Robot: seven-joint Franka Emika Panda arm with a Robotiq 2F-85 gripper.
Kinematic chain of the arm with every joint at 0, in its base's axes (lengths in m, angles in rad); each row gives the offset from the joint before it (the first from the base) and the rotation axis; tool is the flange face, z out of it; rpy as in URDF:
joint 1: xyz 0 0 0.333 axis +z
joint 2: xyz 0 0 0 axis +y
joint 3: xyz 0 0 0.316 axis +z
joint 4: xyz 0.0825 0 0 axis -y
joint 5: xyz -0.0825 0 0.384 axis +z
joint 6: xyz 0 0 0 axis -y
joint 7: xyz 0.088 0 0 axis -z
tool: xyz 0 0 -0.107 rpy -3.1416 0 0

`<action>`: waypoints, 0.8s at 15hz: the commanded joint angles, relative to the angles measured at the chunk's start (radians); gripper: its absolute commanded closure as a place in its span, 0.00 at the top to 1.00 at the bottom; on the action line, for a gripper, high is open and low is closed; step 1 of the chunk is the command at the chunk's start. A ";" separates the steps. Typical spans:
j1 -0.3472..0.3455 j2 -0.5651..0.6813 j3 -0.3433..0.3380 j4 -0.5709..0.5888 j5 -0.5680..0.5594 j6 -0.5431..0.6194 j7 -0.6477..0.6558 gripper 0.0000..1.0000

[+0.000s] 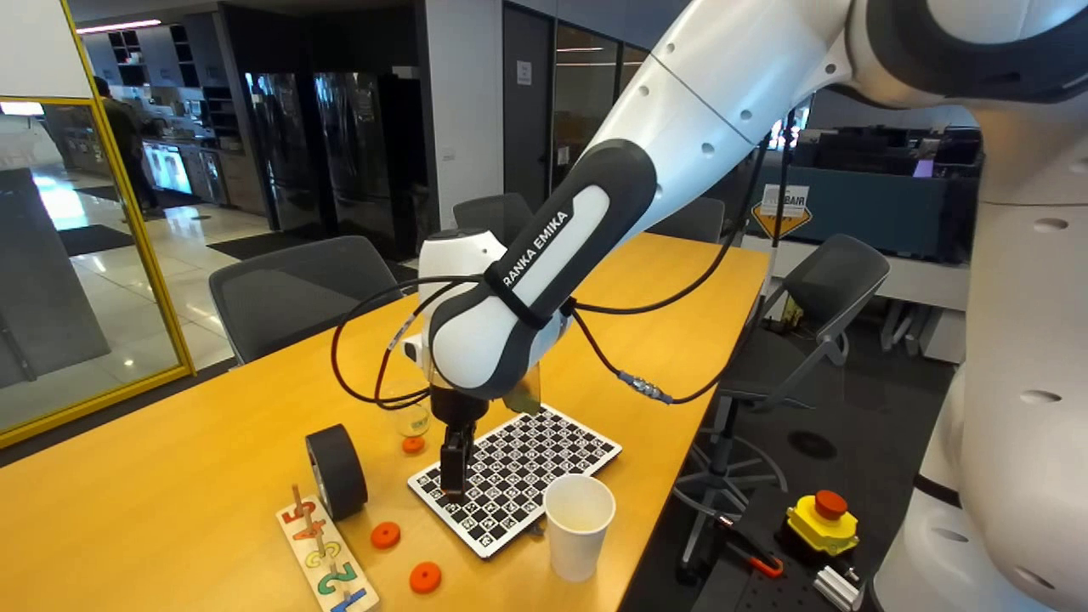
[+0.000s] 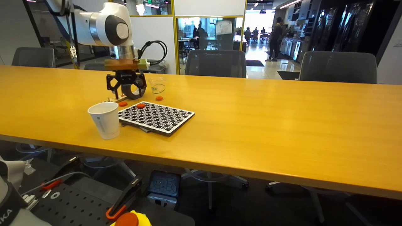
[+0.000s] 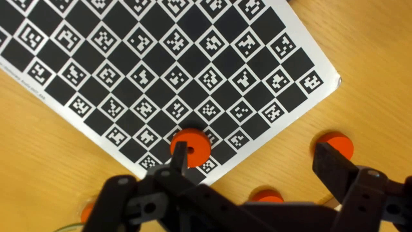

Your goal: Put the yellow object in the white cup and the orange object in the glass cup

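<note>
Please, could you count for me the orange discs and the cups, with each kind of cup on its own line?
Orange discs: 4
White cup: 1
Glass cup: 1
Total: 6

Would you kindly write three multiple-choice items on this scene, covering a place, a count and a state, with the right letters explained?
1. Relative to the checkered board, where does the white cup stand?
A) On top of it
B) Beside it, on the table
C) Underneath it

2. How many orange discs lie on that board?
A) Three
B) Two
C) One

3. What is the state of the robot's hand?
A) Open, its fingers apart
B) Fully shut
C) Clamped on the white cup

Right letters:
1: B, as both exterior views show the cup's base on the table.
2: C, as the wrist view shows one near a corner and the exterior views show no other on it.
3: A, as the wrist view shows the fingers wide apart.
</note>
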 commanded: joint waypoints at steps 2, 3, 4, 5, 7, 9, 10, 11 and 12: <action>0.001 0.096 -0.021 0.067 -0.020 0.014 0.101 1.00; 0.001 0.113 -0.025 0.084 -0.022 0.009 0.112 1.00; 0.000 0.127 -0.028 0.098 -0.021 0.006 0.122 1.00; 0.001 0.143 -0.032 0.116 -0.025 0.004 0.133 1.00; -0.005 0.167 -0.033 0.147 -0.018 -0.005 0.136 1.00; -0.009 0.187 -0.036 0.170 -0.016 -0.004 0.142 1.00; -0.011 0.195 -0.037 0.179 -0.015 -0.004 0.143 1.00; -0.013 0.203 -0.039 0.187 -0.015 -0.003 0.145 1.00; -0.013 0.209 -0.041 0.194 -0.017 -0.004 0.148 1.00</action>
